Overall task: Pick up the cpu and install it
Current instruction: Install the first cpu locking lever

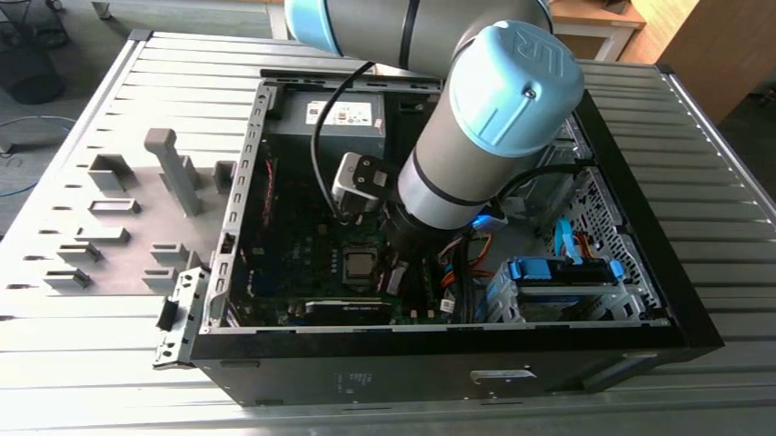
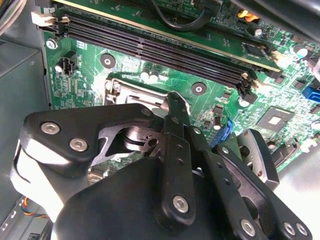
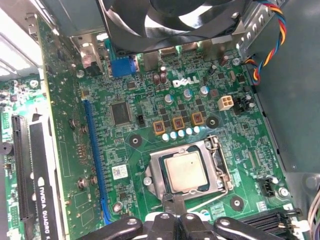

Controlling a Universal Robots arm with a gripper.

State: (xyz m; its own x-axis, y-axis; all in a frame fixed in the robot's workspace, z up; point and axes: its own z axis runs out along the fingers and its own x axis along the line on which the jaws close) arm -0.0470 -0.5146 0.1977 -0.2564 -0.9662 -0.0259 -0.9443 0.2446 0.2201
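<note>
One ribbed metal table (image 1: 109, 100), wooden furniture (image 1: 710, 45)

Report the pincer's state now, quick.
Pincer: fingers together, nothing held; the cpu lies in its socket just beyond the tips.

1. The cpu (image 3: 186, 171) in the first wrist view: a thin, flat square chip with a pale silvery metal top.
2. It lies face-up, level, seated inside the socket frame (image 3: 155, 179) on the green motherboard (image 3: 150, 130).
3. In the exterior view, the cpu (image 1: 360, 264) lies inside the open computer case (image 1: 631, 341).
</note>
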